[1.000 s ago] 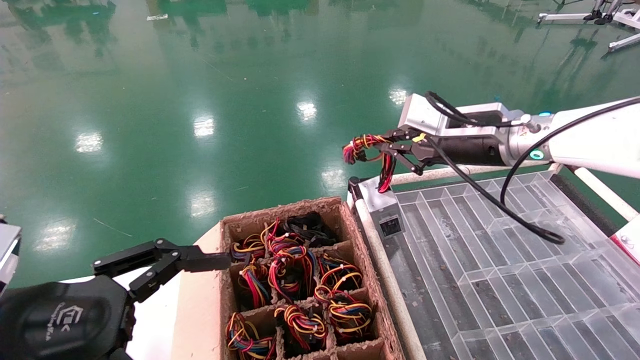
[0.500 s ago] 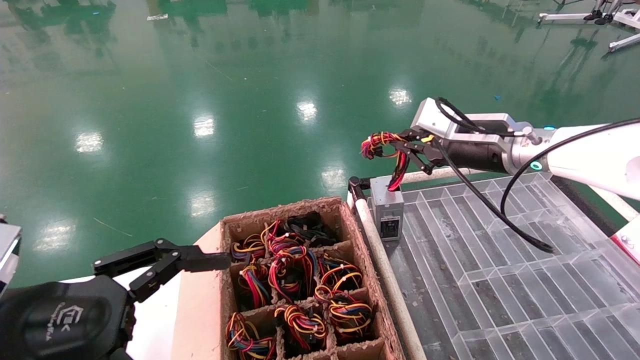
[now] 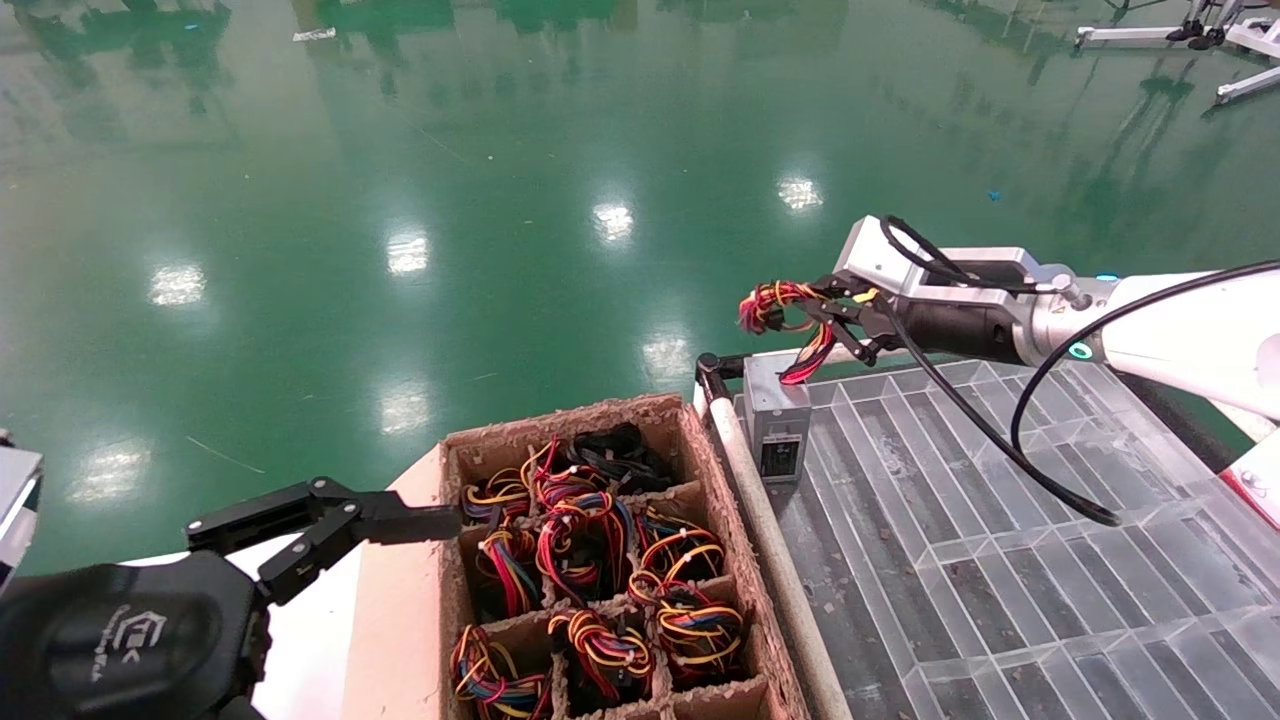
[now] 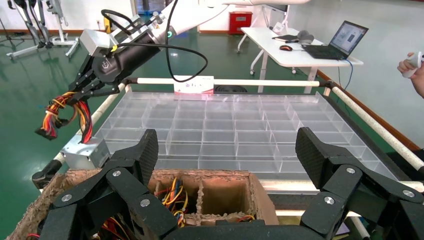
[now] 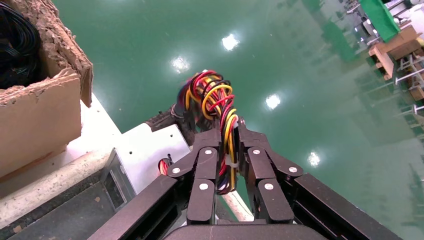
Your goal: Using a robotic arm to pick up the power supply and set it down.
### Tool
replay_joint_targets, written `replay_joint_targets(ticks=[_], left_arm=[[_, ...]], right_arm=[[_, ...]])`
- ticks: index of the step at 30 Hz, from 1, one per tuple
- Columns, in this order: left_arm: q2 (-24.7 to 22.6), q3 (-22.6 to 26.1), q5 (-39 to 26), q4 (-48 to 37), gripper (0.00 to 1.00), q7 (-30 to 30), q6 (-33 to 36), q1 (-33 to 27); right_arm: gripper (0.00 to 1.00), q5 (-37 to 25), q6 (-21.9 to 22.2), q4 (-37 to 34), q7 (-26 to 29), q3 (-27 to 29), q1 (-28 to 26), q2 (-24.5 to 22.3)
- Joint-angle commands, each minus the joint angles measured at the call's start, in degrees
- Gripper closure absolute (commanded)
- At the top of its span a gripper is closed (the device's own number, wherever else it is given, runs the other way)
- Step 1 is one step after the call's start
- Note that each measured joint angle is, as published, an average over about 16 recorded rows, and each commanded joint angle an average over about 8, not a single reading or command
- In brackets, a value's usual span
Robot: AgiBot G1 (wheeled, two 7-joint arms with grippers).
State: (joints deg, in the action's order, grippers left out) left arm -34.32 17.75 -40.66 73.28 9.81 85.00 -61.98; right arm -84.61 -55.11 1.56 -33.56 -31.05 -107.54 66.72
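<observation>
The power supply (image 3: 778, 422) is a small grey metal box standing at the corner of the clear divided tray (image 3: 1000, 560), next to the white rail. Its bundle of red, yellow and black wires (image 3: 775, 300) rises from the box into my right gripper (image 3: 825, 312), which is shut on the wires just above the box. In the right wrist view the wires pass between the fingers of the right gripper (image 5: 227, 131), and the power supply (image 5: 145, 150) lies just below. My left gripper (image 4: 227, 150) hangs open and empty over the cardboard box (image 4: 270, 200), and the left wrist view also shows the power supply (image 4: 82, 152).
The cardboard box (image 3: 700, 440) holds several compartments filled with loose coloured wire bundles (image 3: 590, 540). A white rail (image 3: 780, 580) runs between it and the tray. Green floor lies beyond. A table with a laptop (image 4: 345, 37) stands behind the tray.
My right gripper has moved right and down with the wire bundle. The power supply is still at the tray's corner, next to the rail. The left arm is still.
</observation>
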Motion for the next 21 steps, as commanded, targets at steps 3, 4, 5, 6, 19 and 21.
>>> replay_joint_targets(ticks=[3, 4, 5, 6, 19, 21], left_arm=[[0.0, 0.0, 0.0, 0.0, 0.0, 0.0, 0.0, 0.0], [0.0, 0.0, 0.0, 0.0, 0.0, 0.0, 0.0, 0.0], [0.0, 0.0, 0.0, 0.0, 0.0, 0.0, 0.0, 0.0], [0.0, 0.0, 0.0, 0.0, 0.0, 0.0, 0.0, 0.0], [-0.01, 0.0, 0.0, -0.01, 0.0, -0.01, 0.0, -0.01], [-0.01, 0.01, 0.01, -0.02, 0.0, -0.01, 0.01, -0.01]], right_arm=[[0.0, -0.03, -0.03, 0.0, -0.01, -0.01, 0.02, -0.01], [0.0, -0.05, -0.05, 0.04, 0.0, -0.02, 0.02, -0.02], [0.0, -0.07, -0.07, 0.08, 0.01, -0.03, 0.02, -0.02], [0.0, -0.09, -0.09, 0.12, 0.02, -0.03, 0.02, -0.02], [0.0, -0.36, -0.74, 0.19, 0.57, -0.24, -0.23, -0.02], [0.0, -0.63, -1.6, -0.17, 1.25, -0.43, -0.53, 0.07]])
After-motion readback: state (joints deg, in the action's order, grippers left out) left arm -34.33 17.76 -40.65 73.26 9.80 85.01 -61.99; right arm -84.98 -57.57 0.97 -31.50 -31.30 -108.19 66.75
